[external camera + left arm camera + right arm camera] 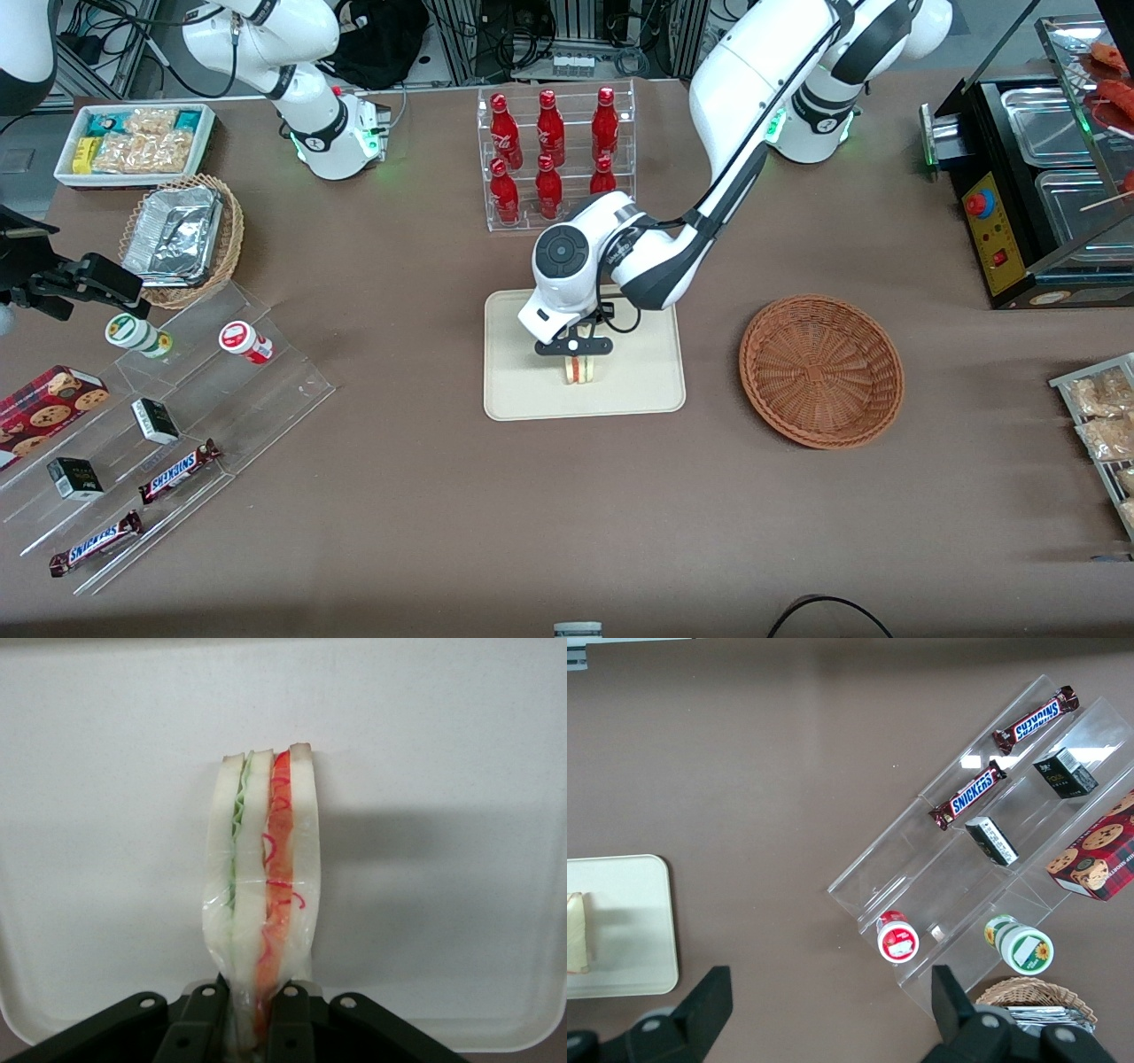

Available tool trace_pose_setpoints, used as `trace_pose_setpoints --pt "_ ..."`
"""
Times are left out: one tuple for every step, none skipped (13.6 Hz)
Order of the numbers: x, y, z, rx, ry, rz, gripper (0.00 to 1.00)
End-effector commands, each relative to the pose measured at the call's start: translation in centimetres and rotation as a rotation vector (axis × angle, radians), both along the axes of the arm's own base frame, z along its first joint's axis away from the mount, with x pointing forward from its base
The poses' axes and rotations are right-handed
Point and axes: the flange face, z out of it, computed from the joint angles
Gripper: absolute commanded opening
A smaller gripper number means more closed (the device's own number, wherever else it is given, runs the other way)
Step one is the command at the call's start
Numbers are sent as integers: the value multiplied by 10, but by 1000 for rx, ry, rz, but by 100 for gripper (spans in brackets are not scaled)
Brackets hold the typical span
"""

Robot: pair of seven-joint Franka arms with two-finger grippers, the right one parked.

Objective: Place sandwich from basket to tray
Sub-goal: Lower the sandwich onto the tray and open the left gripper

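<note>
The sandwich, a wrapped wedge of white bread with green and red-orange filling, stands on edge on the cream tray. My gripper hangs just above the tray's middle, shut on the sandwich's end farther from the front camera. Clear wrap bunches between the black fingers. The sandwich's lower edge looks to be resting on the tray surface. The reddish-brown wicker basket sits empty beside the tray, toward the working arm's end. From the right wrist view the tray's corner and a sliver of sandwich show.
A clear rack of red bottles stands farther from the front camera than the tray. A stepped acrylic display with snack bars and jars lies toward the parked arm's end, beside a tan basket of foil trays. A black food warmer stands toward the working arm's end.
</note>
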Motion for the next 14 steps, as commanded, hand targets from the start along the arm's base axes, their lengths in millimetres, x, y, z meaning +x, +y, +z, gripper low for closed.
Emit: trace_pose_setpoints --pt "4 -5 1 7 -22 15 47" --pt "5 -5 2 5 -19 23 76" --pt "6 -5 5 6 -27 39 100" --pt "6 -5 11 3 -33 53 100" --pt "9 -4 19 -4 -42 64 100" --pt "13 -1 44 -24 -64 77 100" --pt "16 4 73 -39 -87 89 100" --pt "21 16 98 -40 -102 119 100" --pt "23 30 131 -34 -117 164 100" --pt "25 48 162 -25 -130 210 100" --pt "26 67 185 -11 -137 250 100" --pt "23 81 213 -5 -150 282 100" --pt "23 98 237 12 -154 330 100" --pt "29 131 263 47 -149 370 100"
